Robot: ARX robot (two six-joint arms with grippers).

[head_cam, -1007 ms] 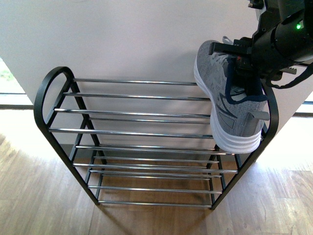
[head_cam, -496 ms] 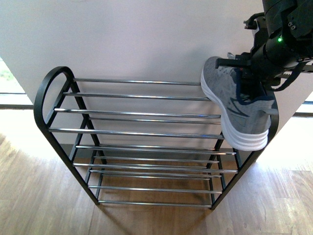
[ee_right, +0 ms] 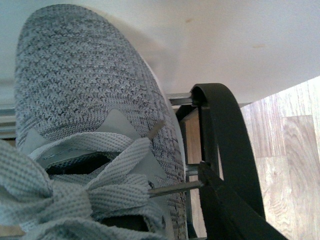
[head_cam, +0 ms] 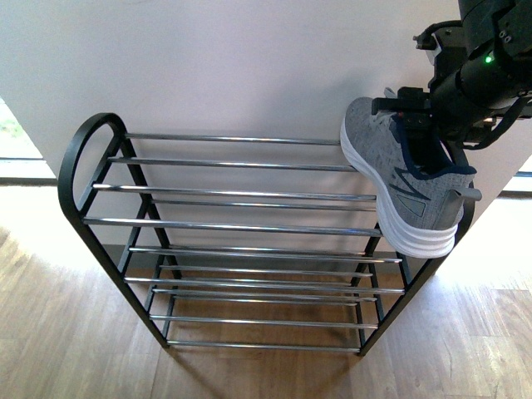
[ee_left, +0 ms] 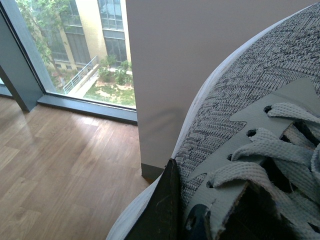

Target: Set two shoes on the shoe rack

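The shoe rack [head_cam: 224,193] stands against a white wall, with black side frames and chrome rod shelves. One grey sneaker [head_cam: 391,179] is at the right end of its top shelf. It is tilted steeply, with the toe up toward the wall and the white-soled heel hanging low over the front rods. My right gripper [head_cam: 428,125] is opening at its collar from above. The right wrist view shows that sneaker's toe and laces [ee_right: 85,85] beside the rack's black side frame [ee_right: 225,150]. My left gripper [ee_left: 210,220] is shut on the other grey sneaker [ee_left: 250,90] and is outside the front view.
A wooden floor [head_cam: 66,332] lies around the rack. In the left wrist view a white wall [ee_left: 200,60] stands close behind the held sneaker, with a floor-level window [ee_left: 75,55] to one side of it.
My right arm has carried its sneaker a little to the right and back, toward the rack's right end. The sneaker now sits slightly lower on the top shelf.
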